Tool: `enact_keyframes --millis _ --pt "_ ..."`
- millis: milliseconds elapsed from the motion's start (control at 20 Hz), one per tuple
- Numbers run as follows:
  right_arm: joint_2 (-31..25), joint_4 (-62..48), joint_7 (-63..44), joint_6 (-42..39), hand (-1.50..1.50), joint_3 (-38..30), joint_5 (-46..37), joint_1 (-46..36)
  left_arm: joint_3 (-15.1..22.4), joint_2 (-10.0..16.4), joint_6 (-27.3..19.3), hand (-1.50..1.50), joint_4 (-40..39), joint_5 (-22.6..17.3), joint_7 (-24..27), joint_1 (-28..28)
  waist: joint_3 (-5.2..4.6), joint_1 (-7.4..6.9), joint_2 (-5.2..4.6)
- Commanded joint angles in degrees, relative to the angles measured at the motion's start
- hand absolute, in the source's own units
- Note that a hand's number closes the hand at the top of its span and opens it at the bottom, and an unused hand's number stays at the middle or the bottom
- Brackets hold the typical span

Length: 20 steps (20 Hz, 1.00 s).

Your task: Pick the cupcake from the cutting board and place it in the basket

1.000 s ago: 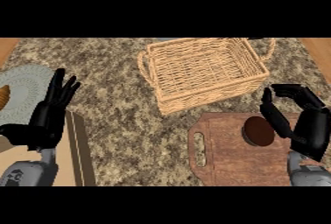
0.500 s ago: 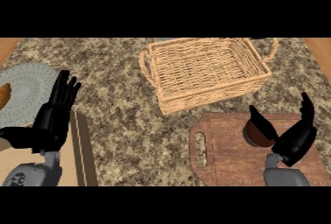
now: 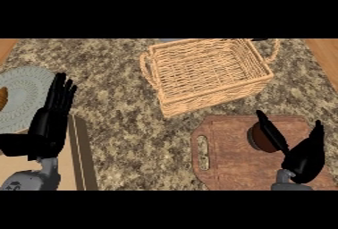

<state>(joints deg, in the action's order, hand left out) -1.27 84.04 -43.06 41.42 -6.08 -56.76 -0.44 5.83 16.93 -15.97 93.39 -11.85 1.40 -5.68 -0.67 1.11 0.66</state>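
Right hand (image 3: 305,159): open wide and holding nothing; thumb and fingers are spread in a broad fork over the near right part of the scene; the left prong lies across the cupcake's right edge, contact not discernible; the right prong stands well clear to the right.

Cupcake (image 3: 257,137): brown and roundish from above, with no marked long axis; sits on the cutting board toward its far right, near the far edge; lies far-left of the right hand's palm and mostly outside the fork, to the left of its left prong; judged not yet enclosed, so the coming move turns on carrying the hand left and far until the cupcake sits between thumb and fingers.

Cutting board (image 3: 228,165): reddish wood with a handle slot along its left side; lies at the near right, under both the cupcake and the right hand.

Basket (image 3: 218,96): woven wicker, rectangular, with handles at its left and right ends; its near corner is just beside the board's far edge; lies far and left of the cupcake, so the carry is judged short.

Counter (image 3: 119,112): speckled stone; bears the board and the basket.

Left hand (image 3: 46,127): open, fingers straight and pointing far; rests near the left edge, well apart from the cupcake; the right hand is much the nearer.

Plate (image 3: 26,82): pale and round, at the left edge; partly behind the left hand; no part in the task.
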Motion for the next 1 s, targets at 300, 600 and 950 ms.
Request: enact_keyframes --millis 300,600,950 --pt "1.25 9.30 -27.59 -26.66 -1.50 5.40 -9.92 -10.76 2.96 -2.20 0.53 0.00 -1.23 -0.42 -0.63 1.81 -0.31 -1.72 0.03" --pt "1.27 14.82 -40.78 -42.05 -1.50 7.76 -15.91 -14.32 2.82 -1.16 0.28 0.00 -0.69 -0.43 -1.21 1.57 0.04 -0.95 0.37" --pt "1.27 17.07 -42.15 -50.32 -1.50 4.29 -15.57 -17.13 3.98 -3.02 -1.00 0.00 -0.29 -0.32 -0.61 2.34 0.37 -1.03 -0.15"
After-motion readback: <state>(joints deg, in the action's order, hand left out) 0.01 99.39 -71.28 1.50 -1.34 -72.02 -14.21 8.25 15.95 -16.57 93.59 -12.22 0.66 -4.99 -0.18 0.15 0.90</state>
